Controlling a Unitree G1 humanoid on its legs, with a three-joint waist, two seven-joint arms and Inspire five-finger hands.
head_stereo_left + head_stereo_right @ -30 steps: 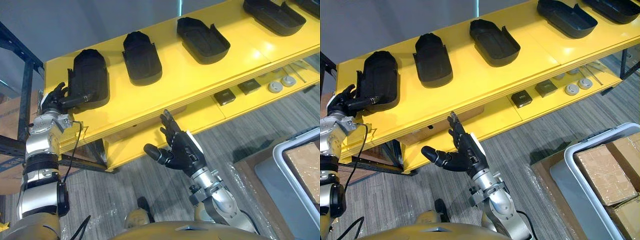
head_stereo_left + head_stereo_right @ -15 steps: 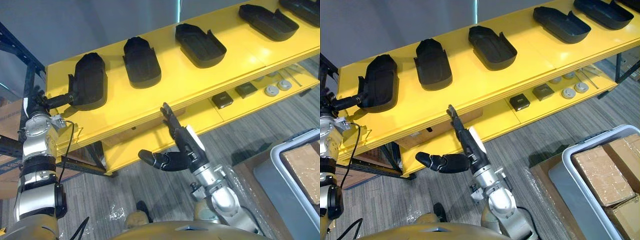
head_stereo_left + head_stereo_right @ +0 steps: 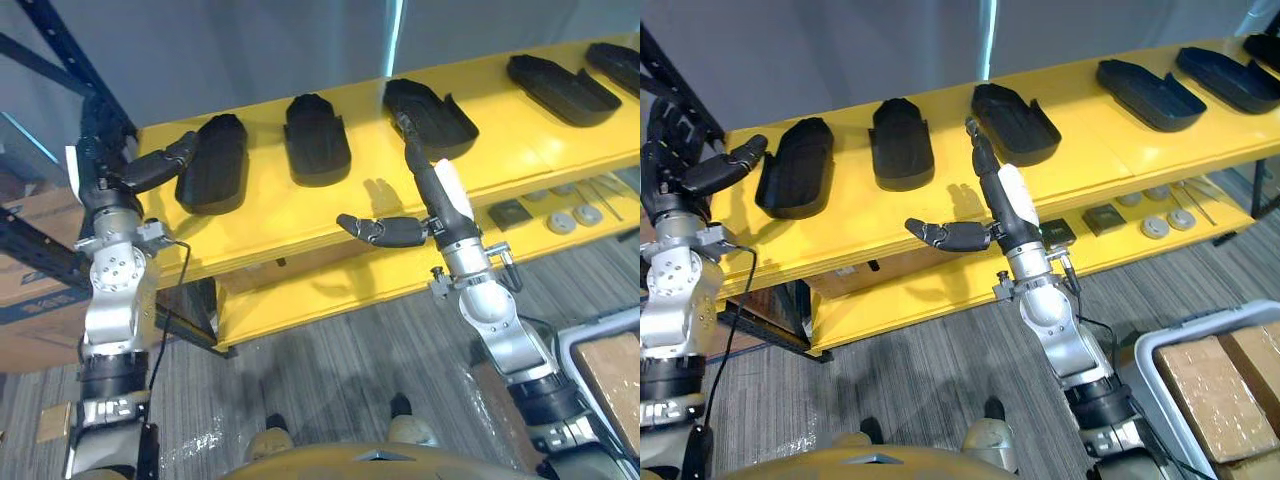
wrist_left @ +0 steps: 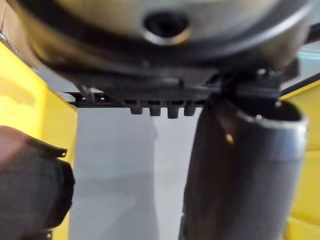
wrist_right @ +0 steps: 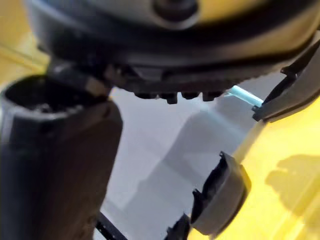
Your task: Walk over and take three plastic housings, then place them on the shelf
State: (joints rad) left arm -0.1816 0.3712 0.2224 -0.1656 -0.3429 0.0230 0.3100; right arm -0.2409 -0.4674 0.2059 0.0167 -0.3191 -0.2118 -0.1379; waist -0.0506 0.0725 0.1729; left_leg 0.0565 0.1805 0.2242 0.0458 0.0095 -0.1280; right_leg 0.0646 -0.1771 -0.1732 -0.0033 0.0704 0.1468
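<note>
I see my left hand (image 3: 676, 162) open beside the leftmost housing (image 3: 795, 180), and my right hand (image 3: 1003, 205) open, straight-fingered near the third housing (image 3: 1018, 126) on the shelf (image 3: 840, 220).

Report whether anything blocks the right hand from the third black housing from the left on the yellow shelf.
Nothing visible does. The right hand, fingers straight, reaches up to the near-left rim of that open-topped black plastic housing on the yellow top shelf, with bare shelf beside it. Whether the fingertips touch the housing cannot be told.
</note>
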